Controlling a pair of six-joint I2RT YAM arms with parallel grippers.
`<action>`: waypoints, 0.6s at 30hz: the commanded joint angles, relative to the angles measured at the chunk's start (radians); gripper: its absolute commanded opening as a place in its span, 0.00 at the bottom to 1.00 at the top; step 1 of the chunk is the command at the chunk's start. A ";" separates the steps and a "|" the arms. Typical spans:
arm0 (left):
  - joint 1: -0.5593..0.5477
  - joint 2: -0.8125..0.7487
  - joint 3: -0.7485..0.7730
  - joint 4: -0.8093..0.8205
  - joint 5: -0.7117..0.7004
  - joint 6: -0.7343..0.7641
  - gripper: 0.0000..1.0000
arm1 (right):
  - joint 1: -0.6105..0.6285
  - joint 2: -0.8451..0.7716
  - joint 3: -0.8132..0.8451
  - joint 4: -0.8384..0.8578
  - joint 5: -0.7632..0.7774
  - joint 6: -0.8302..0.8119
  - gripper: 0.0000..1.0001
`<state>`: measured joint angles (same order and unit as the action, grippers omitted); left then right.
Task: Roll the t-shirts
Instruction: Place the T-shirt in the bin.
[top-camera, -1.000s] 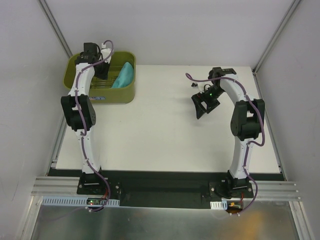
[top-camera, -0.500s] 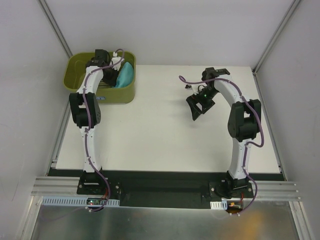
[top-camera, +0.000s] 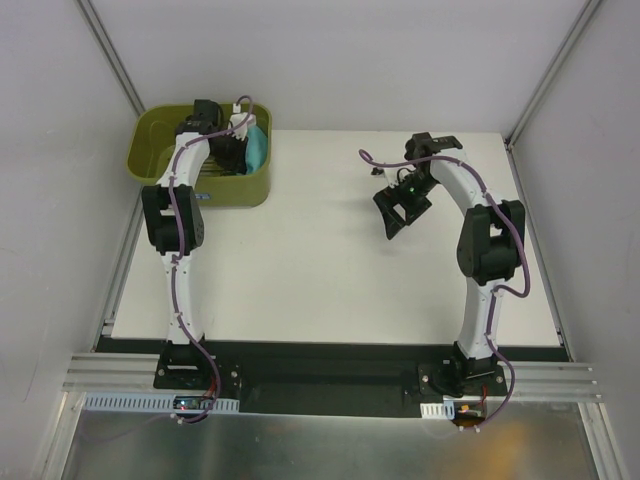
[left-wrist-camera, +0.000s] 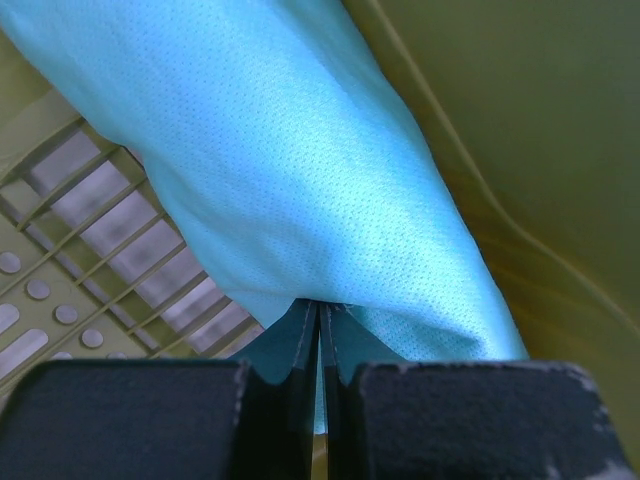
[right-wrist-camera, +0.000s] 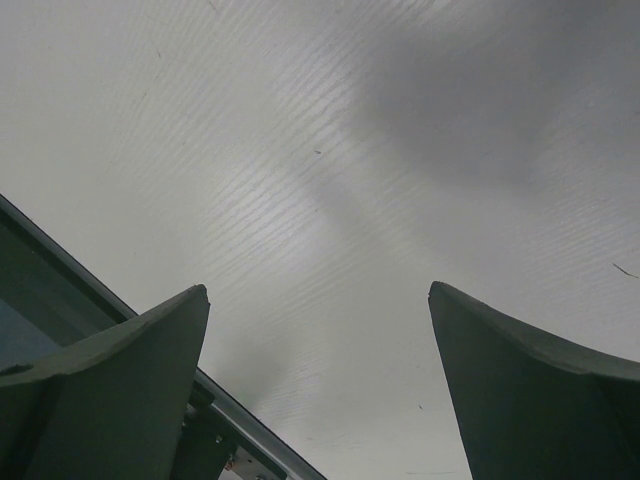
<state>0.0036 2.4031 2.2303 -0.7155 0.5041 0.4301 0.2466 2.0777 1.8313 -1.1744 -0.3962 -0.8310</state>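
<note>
Inside the olive tub (top-camera: 228, 190), left gripper (left-wrist-camera: 320, 318) clenched empty against t-shirt (left-wrist-camera: 300, 170) edge (fabric bunched ahead); right gripper (right-wrist-camera: 318, 292) splayed, well outside.

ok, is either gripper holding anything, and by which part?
Left gripper is shut but empty, touching the t-shirt at its edge, in the tub. Right gripper open, empty.
</note>
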 joint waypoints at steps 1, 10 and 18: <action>-0.001 -0.030 0.020 -0.002 0.007 -0.018 0.00 | 0.006 -0.056 0.003 -0.013 0.023 -0.003 0.96; -0.001 -0.252 -0.093 -0.001 -0.332 0.035 0.02 | 0.008 -0.074 0.029 0.007 0.059 -0.010 0.96; -0.002 -0.472 -0.139 -0.004 -0.144 0.042 0.41 | 0.022 -0.061 0.094 0.019 0.054 0.003 0.96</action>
<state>0.0063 2.1052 2.1246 -0.7162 0.2558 0.4717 0.2520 2.0640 1.8690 -1.1549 -0.3599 -0.8379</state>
